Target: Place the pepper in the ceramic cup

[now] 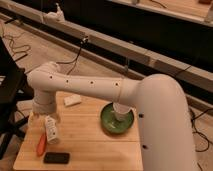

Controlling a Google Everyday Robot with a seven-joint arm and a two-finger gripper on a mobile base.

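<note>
- The robot's two-finger gripper [44, 118] hangs over the left end of a pale wooden slatted table [90, 145]. Its jaws are spread wide with nothing between them, well above a white labelled tube [50, 130].
- The small, slim orange-red tapered pepper [41, 144] lies flat on the wood near the table's front-left corner. It is just beside the tube, on the side nearer the table's left edge, and a flat black rectangular device [56, 158] lies just in front of it.
- The pepper looks light and fairly firm, with a smooth skin that is probably slippery. A hard squeeze could bruise it.
- A pinch across its thicker half seems the safest hold, since the thin tip would likely slide out of the fingers.
- The tube alongside leaves little room for a finger on that side. A descent risks nudging the tube or catching it instead, and the near table edge leaves small margin on the other side.
- The small white ceramic cup [120, 114] stands inside a dark green round dish [107, 125] toward the right of the table. It is well apart from the pepper and partly hidden by the robot's white arm [100, 87].
- Open wood lies between pepper and cup, and a small white block [72, 100] near the back edge sits off the direct path.
- The cup's narrow mouth suggests a tip-down release, and the cup could topple if knocked.
</note>
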